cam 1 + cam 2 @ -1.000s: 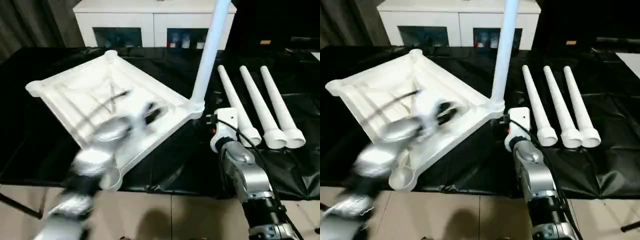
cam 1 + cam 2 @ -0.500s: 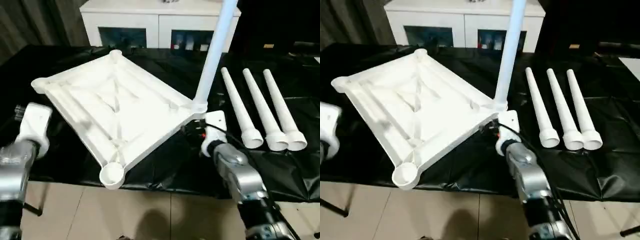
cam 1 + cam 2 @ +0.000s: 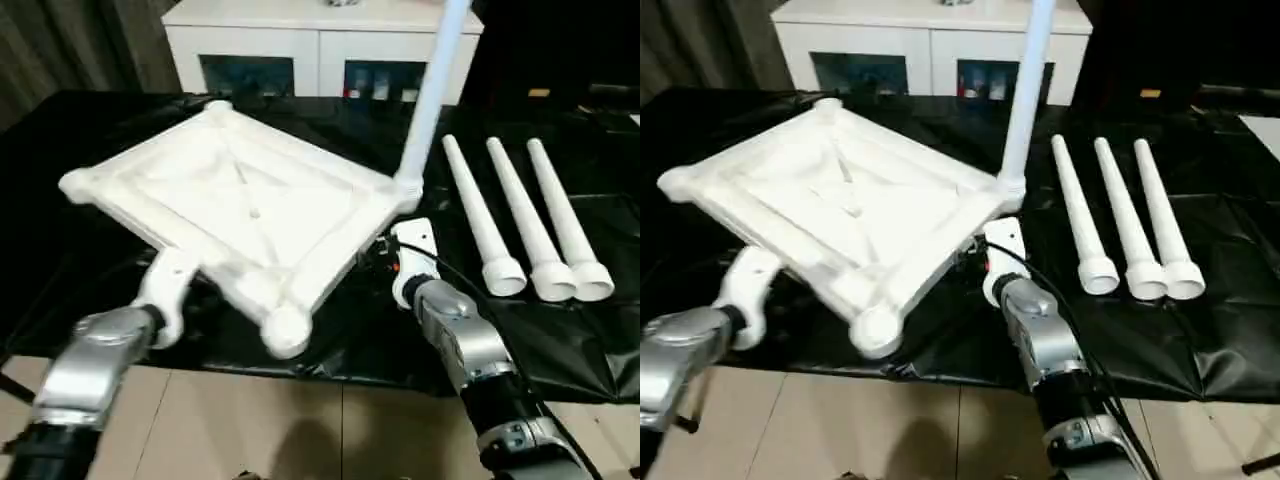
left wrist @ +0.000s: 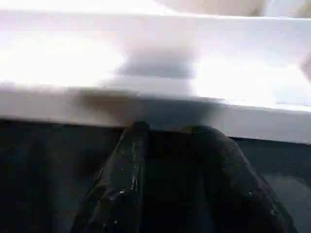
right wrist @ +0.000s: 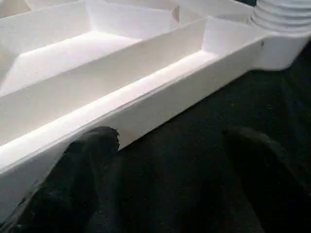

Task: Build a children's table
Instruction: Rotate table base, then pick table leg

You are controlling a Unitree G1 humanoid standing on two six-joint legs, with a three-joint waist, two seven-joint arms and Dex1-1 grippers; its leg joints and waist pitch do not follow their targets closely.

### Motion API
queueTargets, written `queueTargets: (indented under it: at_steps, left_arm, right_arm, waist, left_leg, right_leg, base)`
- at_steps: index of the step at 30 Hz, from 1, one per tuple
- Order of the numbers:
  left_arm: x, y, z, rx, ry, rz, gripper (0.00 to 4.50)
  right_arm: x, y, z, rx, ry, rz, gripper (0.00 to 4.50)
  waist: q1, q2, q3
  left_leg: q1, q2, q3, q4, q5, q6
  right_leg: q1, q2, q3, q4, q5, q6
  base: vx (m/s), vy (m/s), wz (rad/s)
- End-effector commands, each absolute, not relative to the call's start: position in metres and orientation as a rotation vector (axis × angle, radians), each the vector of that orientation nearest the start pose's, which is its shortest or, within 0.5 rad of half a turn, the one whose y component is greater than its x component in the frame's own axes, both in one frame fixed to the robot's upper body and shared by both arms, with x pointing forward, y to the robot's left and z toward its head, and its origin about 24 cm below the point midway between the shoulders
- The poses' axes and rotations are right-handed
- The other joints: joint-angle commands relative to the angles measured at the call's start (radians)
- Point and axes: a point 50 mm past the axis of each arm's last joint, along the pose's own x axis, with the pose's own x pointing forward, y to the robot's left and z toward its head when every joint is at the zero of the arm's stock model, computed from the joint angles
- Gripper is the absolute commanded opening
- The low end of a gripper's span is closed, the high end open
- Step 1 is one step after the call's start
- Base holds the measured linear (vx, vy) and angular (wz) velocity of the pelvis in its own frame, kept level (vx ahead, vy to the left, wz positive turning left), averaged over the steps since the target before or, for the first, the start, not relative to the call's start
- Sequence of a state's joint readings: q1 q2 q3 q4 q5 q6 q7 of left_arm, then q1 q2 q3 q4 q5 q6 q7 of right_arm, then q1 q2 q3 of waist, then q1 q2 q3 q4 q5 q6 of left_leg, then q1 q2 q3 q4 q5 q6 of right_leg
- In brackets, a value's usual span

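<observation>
Left eye view: tabletop (image 3: 240, 205) underside up, fitted leg (image 3: 432, 90) upright, right gripper (image 5: 165, 145) spread.

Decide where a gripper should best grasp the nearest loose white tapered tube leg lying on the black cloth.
Grip the white tapered tube leg around its slim upper shaft, coming down from above. It lies flat with gaps beside it, and its wide collar end looks too broad for the fingers.

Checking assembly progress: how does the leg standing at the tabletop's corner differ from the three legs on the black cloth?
The fitted leg stands upright, its wide end seated in a corner socket of the tabletop; the three loose legs lie flat, side by side, joined to nothing. The fitted leg runs past the picture's top; the loose legs show whole, open wide ends toward the robot. All four are white tapered tubes.
</observation>
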State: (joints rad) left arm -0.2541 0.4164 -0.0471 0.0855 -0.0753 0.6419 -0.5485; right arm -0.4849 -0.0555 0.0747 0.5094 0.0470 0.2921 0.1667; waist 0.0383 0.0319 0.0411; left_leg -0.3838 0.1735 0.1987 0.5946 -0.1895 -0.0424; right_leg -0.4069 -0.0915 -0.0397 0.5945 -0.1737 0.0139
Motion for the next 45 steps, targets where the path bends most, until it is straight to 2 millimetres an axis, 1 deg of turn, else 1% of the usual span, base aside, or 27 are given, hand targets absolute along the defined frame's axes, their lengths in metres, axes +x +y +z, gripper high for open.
queueTargets:
  at_steps: [1, 3, 5, 6, 7, 8, 12, 15, 16, 17, 18, 19, 21, 23, 24, 25, 26, 29, 30, 31, 33, 34, 36, 37, 38, 41, 45]
  left_arm:
    - [0.292, 0.18, 0.053, 0.223, 0.498, -0.527, 1.89]
    - [0.299, 0.168, 0.052, 0.242, 0.489, -0.528, 1.89]
    - [0.307, 0.16, 0.049, 0.253, 0.477, -0.515, 1.89]
    - [0.312, 0.154, 0.049, 0.26, 0.463, -0.503, 1.89]
    - [0.319, 0.145, 0.049, 0.26, 0.444, -0.495, 1.89]
    - [0.321, 0.142, 0.049, 0.255, 0.44, -0.497, 1.89]
    - [0.325, 0.129, 0.052, 0.258, 0.41, -0.522, 1.89]
    - [0.322, 0.114, 0.063, 0.264, 0.32, -0.635, 1.89]
    - [0.32, 0.113, 0.066, 0.263, 0.305, -0.654, 1.93]
    - [0.314, 0.112, 0.071, 0.261, 0.267, -0.711, 1.93]
    - [0.311, 0.112, 0.074, 0.26, 0.248, -0.74, 1.96]
    - [0.307, 0.111, 0.075, 0.257, 0.235, -0.778, 1.96]
    - [0.298, 0.113, 0.077, 0.277, 0.235, -0.839, 1.96]
    - [0.285, 0.115, 0.084, 0.296, 0.245, -0.944, 1.96]
    - [0.284, 0.115, 0.085, 0.3, 0.246, -0.953, 1.96]
    - [0.28, 0.116, 0.09, 0.328, 0.252, -0.999, 1.96]
    - [0.28, 0.116, 0.091, 0.335, 0.253, -1.01, 1.96]
    - [0.278, 0.116, 0.095, 0.36, 0.259, -1.041, 1.96]
    - [0.278, 0.116, 0.1, 0.375, 0.262, -1.056, 1.96]
    - [0.279, 0.115, 0.102, 0.38, 0.261, -1.057, 1.96]
    - [0.28, 0.115, 0.104, 0.387, 0.256, -1.051, 1.96]
    - [0.281, 0.114, 0.106, 0.39, 0.255, -1.047, 1.96]
    - [0.279, 0.114, 0.108, 0.398, 0.262, -1.054, 1.96]
    - [0.279, 0.114, 0.108, 0.398, 0.262, -1.054, 1.96]
    - [0.278, 0.113, 0.108, 0.401, 0.266, -1.061, 1.96]
    - [0.275, 0.113, 0.112, 0.406, 0.266, -1.076, 1.96]
    - [0.27, 0.114, 0.115, 0.423, 0.271, -1.098, 1.96]
  right_arm:
    - [0.335, -0.096, 0.044, -0.055, 0.292, 0.383, 4.13]
    - [0.337, -0.101, 0.051, -0.07, 0.263, 0.378, 4.13]
    - [0.34, -0.109, 0.061, -0.071, 0.22, 0.338, 4.13]
    - [0.342, -0.115, 0.068, -0.067, 0.194, 0.306, 4.13]
    - [0.343, -0.125, 0.078, -0.058, 0.161, 0.256, 4.13]
    - [0.344, -0.129, 0.082, -0.054, 0.15, 0.238, 4.13]
    - [0.343, -0.141, 0.091, -0.055, 0.132, 0.189, 4.13]
    - [0.341, -0.162, 0.09, -0.123, 0.192, 0.114, 4.13]
    - [0.341, -0.166, 0.09, -0.12, 0.21, 0.108, 4.3]
    - [0.341, -0.174, 0.088, -0.115, 0.251, 0.093, 4.3]
    - [0.341, -0.178, 0.087, -0.11, 0.272, 0.085, 4.41]
    - [0.342, -0.182, 0.086, -0.115, 0.296, 0.066, 4.49]
    - [0.345, -0.191, 0.087, -0.125, 0.33, 0.042, 4.49]
    - [0.356, -0.2, 0.089, -0.141, 0.394, 0.05, 4.49]
    - [0.358, -0.201, 0.09, -0.142, 0.401, 0.052, 4.49]
    - [0.365, -0.206, 0.091, -0.151, 0.45, 0.064, 4.49]
    - [0.367, -0.207, 0.091, -0.154, 0.461, 0.065, 4.49]
    - [0.374, -0.21, 0.092, -0.174, 0.515, 0.077, 4.49]
    - [0.379, -0.213, 0.091, -0.232, 0.586, 0.069, 4.49]
    - [0.38, -0.215, 0.092, -0.248, 0.601, 0.069, 4.49]
    - [0.381, -0.214, 0.091, -0.243, 0.629, 0.093, 4.49]
    - [0.383, -0.214, 0.09, -0.228, 0.648, 0.106, 4.49]
    - [0.382, -0.216, 0.086, -0.243, 0.731, 0.123, 4.49]
    - [0.382, -0.216, 0.086, -0.243, 0.731, 0.123, 4.49]
    - [0.382, -0.218, 0.085, -0.265, 0.754, 0.11, 4.49]
    - [0.381, -0.223, 0.085, -0.29, 0.799, 0.095, 4.49]
    - [0.379, -0.229, 0.087, -0.273, 0.834, 0.103, 4.49]
  waist:
    - [-0.001, 0.006, -0.057]
    - [-0.003, 0.003, -0.057]
    - [-0.002, 0.0, -0.059]
    - [-0.004, 0.0, -0.057]
    - [0.001, 0.002, -0.061]
    - [0.0, 0.004, -0.06]
    - [0.0, 0.002, -0.066]
    - [-0.001, 0.011, -0.069]
    - [0.0, 0.008, -0.071]
    - [0.0, 0.018, -0.07]
    - [-0.001, 0.013, -0.069]
    - [-0.001, 0.017, -0.069]
    - [-0.004, 0.014, -0.066]
    - [-0.012, 0.016, -0.064]
    - [-0.013, 0.014, -0.063]
    - [-0.013, 0.017, -0.061]
    - [-0.013, 0.014, -0.06]
    - [-0.011, 0.017, -0.055]
    - [-0.011, 0.018, -0.058]
    - [-0.011, 0.012, -0.056]
    - [-0.01, 0.017, -0.058]
    - [-0.009, 0.014, -0.059]
    - [-0.01, 0.015, -0.059]
    - [-0.008, 0.01, -0.06]
    - [-0.007, 0.011, -0.061]
    - [-0.005, 0.009, -0.06]
    - [-0.001, 0.01, -0.057]
  left_leg:
    - [0.028, 0.044, -0.022, -0.081, -0.262, -0.03]
    - [0.023, 0.043, -0.023, -0.082, -0.254, -0.025]
    - [0.026, 0.042, -0.021, -0.079, -0.246, -0.02]
    - [0.023, 0.04, -0.021, -0.079, -0.24, -0.017]
    - [0.028, 0.042, -0.021, -0.076, -0.227, -0.014]
    - [0.026, 0.041, -0.021, -0.076, -0.22, -0.013]
    - [0.019, 0.039, -0.023, -0.071, -0.159, 0.006]
    - [0.019, 0.037, -0.022, -0.066, -0.133, 0.019]
    - [0.018, 0.038, -0.022, -0.064, -0.127, 0.025]
    - [0.018, 0.039, -0.024, -0.065, -0.128, 0.026]
    - [0.016, 0.041, -0.023, -0.065, -0.128, 0.033]
    - [0.018, 0.041, -0.023, -0.064, -0.135, 0.033]
    - [0.018, 0.041, -0.021, -0.065, -0.153, 0.031]
    - [0.013, 0.04, -0.025, -0.068, -0.172, 0.022]
    - [0.021, 0.039, -0.021, -0.065, -0.202, 0.016]
    - [0.025, 0.039, -0.018, -0.062, -0.215, 0.012]
    - [0.023, 0.039, -0.018, -0.063, -0.219, 0.01]
    - [0.023, 0.037, -0.016, -0.062, -0.225, 0.001]
    - [0.025, 0.039, -0.018, -0.06, -0.222, -0.005]
    - [0.022, 0.037, -0.016, -0.061, -0.222, -0.008]
    - [0.023, 0.038, -0.018, -0.058, -0.227, -0.013]
    - [0.021, 0.038, -0.018, -0.058, -0.218, -0.008]
    - [0.019, 0.038, -0.018, -0.057, -0.209, -0.001]
    - [0.018, 0.039, -0.017, -0.056, -0.202, 0.001]
    - [0.018, 0.039, -0.017, -0.055, -0.189, 0.006]
    - [0.018, 0.04, -0.015, -0.053, -0.181, 0.012]
    - [0.018, 0.041, -0.015, -0.053, -0.203, 0.008]
  right_leg:
    - [0.033, -0.04, 0.035, -0.062, -0.178, -0.199]
    - [0.036, -0.04, 0.034, -0.062, -0.183, -0.194]
    - [0.034, -0.039, 0.035, -0.064, -0.186, -0.186]
    - [0.035, -0.036, 0.034, -0.068, -0.188, -0.178]
    - [0.034, -0.038, 0.035, -0.065, -0.168, -0.179]
    - [0.034, -0.037, 0.035, -0.065, -0.16, -0.179]
    - [0.046, -0.036, 0.031, -0.056, -0.077, -0.194]
    - [0.048, -0.034, 0.028, -0.053, -0.03, -0.22]
    - [0.051, -0.036, 0.028, -0.05, -0.016, -0.232]
    - [0.052, -0.038, 0.027, -0.048, -0.015, -0.238]
    - [0.052, -0.038, 0.027, -0.049, -0.014, -0.245]
    - [0.052, -0.036, 0.027, -0.048, -0.019, -0.251]
    - [0.051, -0.036, 0.027, -0.05, -0.045, -0.254]
    - [0.056, -0.038, 0.023, -0.05, -0.089, -0.259]
    - [0.049, -0.037, 0.024, -0.053, -0.133, -0.262]
    - [0.044, -0.037, 0.026, -0.056, -0.162, -0.262]
    - [0.044, -0.038, 0.026, -0.057, -0.175, -0.262]
    - [0.042, -0.036, 0.026, -0.059, -0.201, -0.26]
    - [0.042, -0.037, 0.026, -0.055, -0.195, -0.261]
    - [0.041, -0.034, 0.026, -0.056, -0.194, -0.266]
    - [0.042, -0.036, 0.026, -0.051, -0.189, -0.27]
    - [0.044, -0.037, 0.026, -0.048, -0.171, -0.274]
    - [0.045, -0.035, 0.024, -0.046, -0.15, -0.281]
    - [0.046, -0.036, 0.024, -0.046, -0.144, -0.283]
    - [0.047, -0.036, 0.024, -0.043, -0.135, -0.288]
    - [0.046, -0.037, 0.024, -0.042, -0.14, -0.296]
    - [0.044, -0.036, 0.023, -0.044, -0.176, -0.287]
  base:
    - [0.0, 0.0, 0.0]
    - [0.0, 0.0, 0.0]
    - [0.0, 0.0, 0.0]
    - [0.0, 0.0, 0.0]
    - [0.0, 0.0, 0.0]
    - [0.0, 0.0, 0.0]
    - [0.0, 0.0, 0.0]
    - [0.0, 0.0, 0.0]
    - [0.0, 0.0, 0.0]
    - [0.0, 0.0, 0.0]
    - [0.0, 0.0, 0.0]
    - [0.0, 0.0, 0.0]
    - [0.0, 0.0, 0.0]
    - [0.0, 0.0, 0.0]
    - [0.0, 0.0, 0.0]
    - [0.0, 0.0, 0.0]
    - [0.0, 0.0, 0.0]
    - [0.0, 0.0, 0.0]
    - [0.0, 0.0, 0.0]
    - [0.0, 0.0, 0.0]
    - [0.0, 0.0, 0.0]
    - [0.0, 0.0, 0.0]
    - [0.0, 0.0, 0.0]
    - [0.0, 0.0, 0.0]
    - [0.0, 0.0, 0.0]
    - [0.0, 0.0, 0.0]
    - [0.0, 0.0, 0.0]
